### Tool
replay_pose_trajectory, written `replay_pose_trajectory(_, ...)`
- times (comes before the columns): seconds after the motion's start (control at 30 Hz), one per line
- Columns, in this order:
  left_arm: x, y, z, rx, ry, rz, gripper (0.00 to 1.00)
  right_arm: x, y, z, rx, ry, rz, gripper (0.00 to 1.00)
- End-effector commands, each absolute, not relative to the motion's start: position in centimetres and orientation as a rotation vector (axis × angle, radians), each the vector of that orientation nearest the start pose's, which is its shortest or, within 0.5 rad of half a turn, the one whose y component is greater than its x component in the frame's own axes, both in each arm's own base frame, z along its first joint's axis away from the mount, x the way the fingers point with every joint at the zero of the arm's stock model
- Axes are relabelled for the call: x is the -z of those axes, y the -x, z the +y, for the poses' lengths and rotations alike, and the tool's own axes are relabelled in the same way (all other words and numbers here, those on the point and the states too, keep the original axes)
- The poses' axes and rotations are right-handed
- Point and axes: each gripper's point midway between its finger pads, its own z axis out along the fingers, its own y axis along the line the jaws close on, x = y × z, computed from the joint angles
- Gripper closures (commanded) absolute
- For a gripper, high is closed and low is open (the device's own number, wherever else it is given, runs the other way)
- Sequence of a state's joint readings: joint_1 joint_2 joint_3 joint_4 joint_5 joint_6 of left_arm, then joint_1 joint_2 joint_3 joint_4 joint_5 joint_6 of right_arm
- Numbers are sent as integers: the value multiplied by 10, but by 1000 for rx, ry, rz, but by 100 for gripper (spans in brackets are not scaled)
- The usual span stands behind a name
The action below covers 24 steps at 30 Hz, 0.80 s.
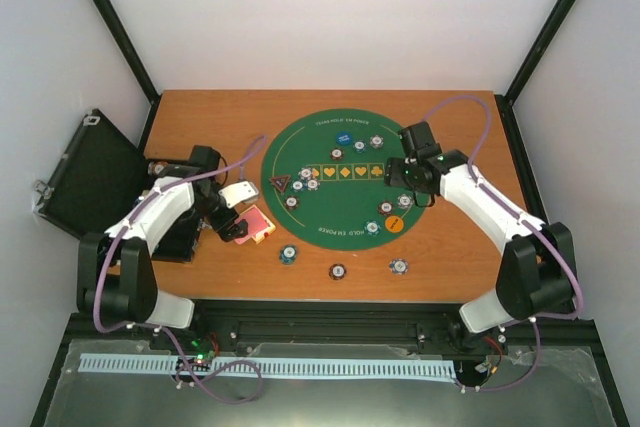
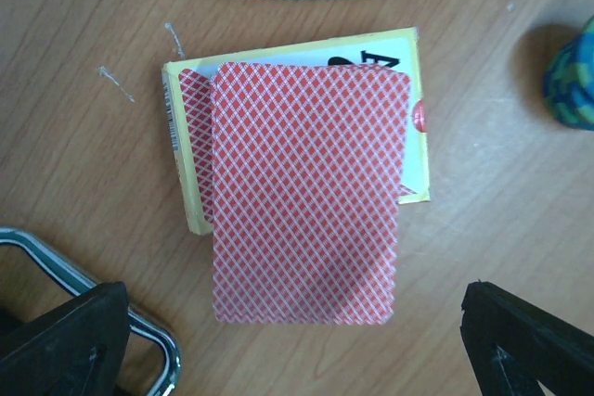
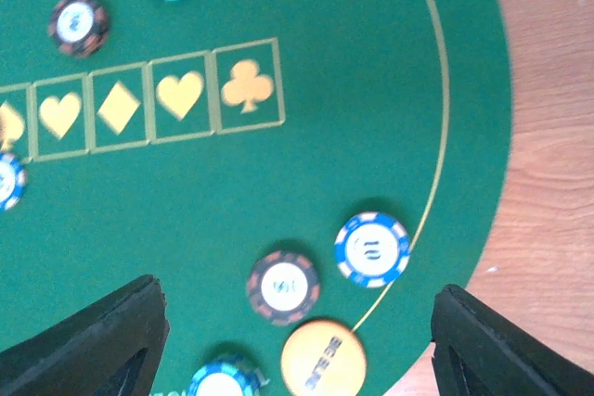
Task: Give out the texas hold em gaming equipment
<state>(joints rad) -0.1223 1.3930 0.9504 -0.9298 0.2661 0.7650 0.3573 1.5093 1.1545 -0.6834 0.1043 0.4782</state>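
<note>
Poker chips (image 1: 338,271), small, round and striped, are what I see nearest me: three spots of them on the bare brown wooden table (image 1: 200,117), just in front of the round green felt mat (image 1: 350,162).

A little further in, left of the mat, the red-backed playing cards (image 2: 306,197) lie face down as a stack. They rest partly on a yellow cardboard card box (image 2: 190,183) and overhang it on the side toward the fingers. My left gripper (image 2: 292,296) hangs over them with its black fingers (image 2: 70,340) spread wide to either side, holding nothing. A chrome loop (image 2: 139,326) shows beside one finger.

On the right, the orange round button disc (image 3: 323,356) sits at the mat's near edge, just beside a dark chip. My right gripper (image 3: 297,292) is above that spot, jaws far apart and empty.

Beyond lie a printed row of yellow suit symbols and more chips. The black red-edged triangle marker (image 1: 279,183) is at the mat's left edge, and the blue round button disc (image 1: 342,136) sits toward the far side. The black hinged case (image 1: 95,172) lies open at the far left.
</note>
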Motion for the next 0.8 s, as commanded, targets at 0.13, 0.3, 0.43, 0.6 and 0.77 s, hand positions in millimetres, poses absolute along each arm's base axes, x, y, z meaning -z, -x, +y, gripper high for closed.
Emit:
replay_pose_trajectory(0.13, -66, -276, -84, 92, -1379, 2505, 0, -139, -325, 146, -217, -96, 2618, 22)
replay_pose_trajectory(0.3, -58, -278, -82, 67, -1357, 2508, 0, -144, -314, 159, -245, -65, 2610, 22)
replay_pose_trajectory(0.43, -53, -272, -85, 82, -1367, 2508, 0, -142, -308, 165, -254, -51, 2613, 22)
replay_pose_trajectory(0.6, -48, -271, -86, 83, -1360, 2507, 0, -140, -304, 169, -273, -51, 2615, 22)
replay_pose_trajectory(0.77, -41, -270, -85, 80, -1356, 2520, 0, -139, -301, 171, -286, -57, 2614, 23)
